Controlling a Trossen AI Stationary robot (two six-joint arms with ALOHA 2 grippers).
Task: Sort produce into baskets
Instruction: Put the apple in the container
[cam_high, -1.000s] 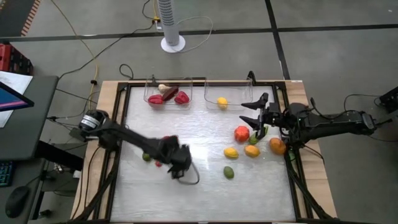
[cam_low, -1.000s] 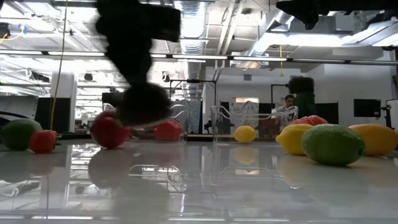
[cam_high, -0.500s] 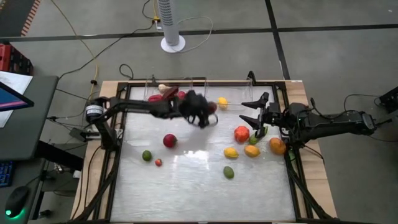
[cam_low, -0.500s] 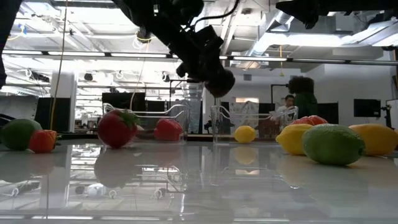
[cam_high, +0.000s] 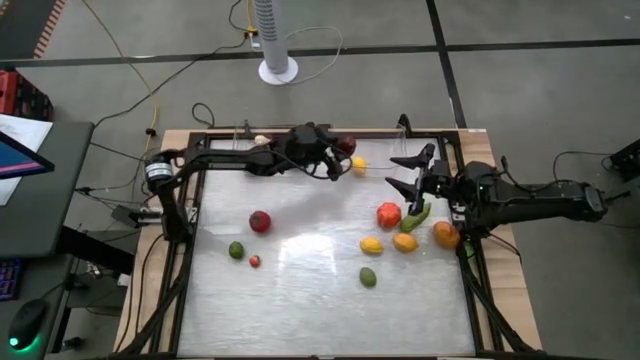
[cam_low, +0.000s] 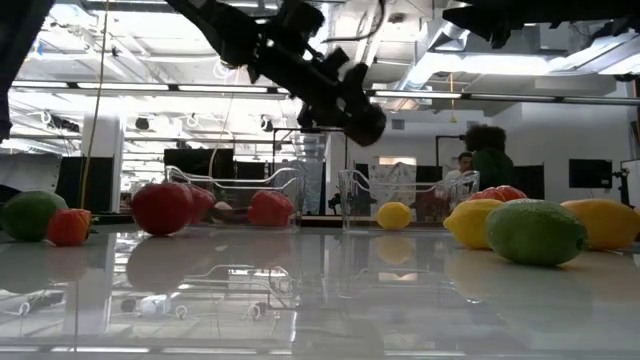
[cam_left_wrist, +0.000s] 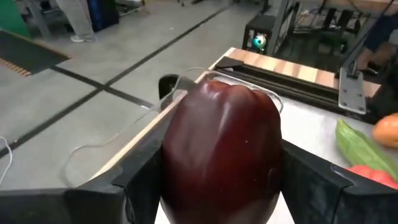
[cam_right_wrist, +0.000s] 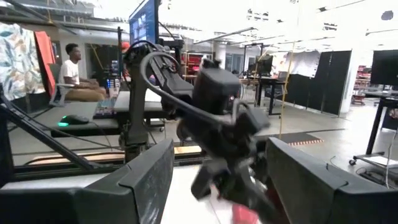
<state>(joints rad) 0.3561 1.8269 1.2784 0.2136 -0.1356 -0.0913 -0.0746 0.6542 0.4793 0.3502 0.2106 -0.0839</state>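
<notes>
My left gripper (cam_high: 342, 150) is shut on a dark maroon vegetable (cam_left_wrist: 221, 149), raised over the left end of the right clear bin (cam_high: 385, 168), which holds a lemon (cam_high: 357, 163). In the low view the vegetable (cam_low: 362, 124) hangs high above the bins. My left arm hides most of the left bin (cam_high: 238, 142); in the low view red produce (cam_low: 270, 208) lies in it. My right gripper (cam_high: 412, 172) is open and empty above a red pepper (cam_high: 388, 214) and a green pepper (cam_high: 416, 213). My left gripper pinches the dark maroon vegetable by its two opposite sides (cam_left_wrist: 171, 168) between its two fingers (cam_left_wrist: 134, 183). The vegetable fills the gap between them and sticks out past the fingertips. It is lifted clear of the table and the bins.
Loose on the table: a red fruit (cam_high: 260, 221), a lime (cam_high: 236, 250) and a small tomato (cam_high: 254, 261) at the left; a lemon (cam_high: 371, 244), orange ones (cam_high: 405, 242) (cam_high: 445, 235) and a lime (cam_high: 368, 277) at the right. People sit beyond the table.
My left gripper has risen from the table's near middle and swung toward the far edge, then right to the right bin, carrying the dark maroon vegetable lifted clear. The red fruit it left behind has rolled a little toward the table's left.
</notes>
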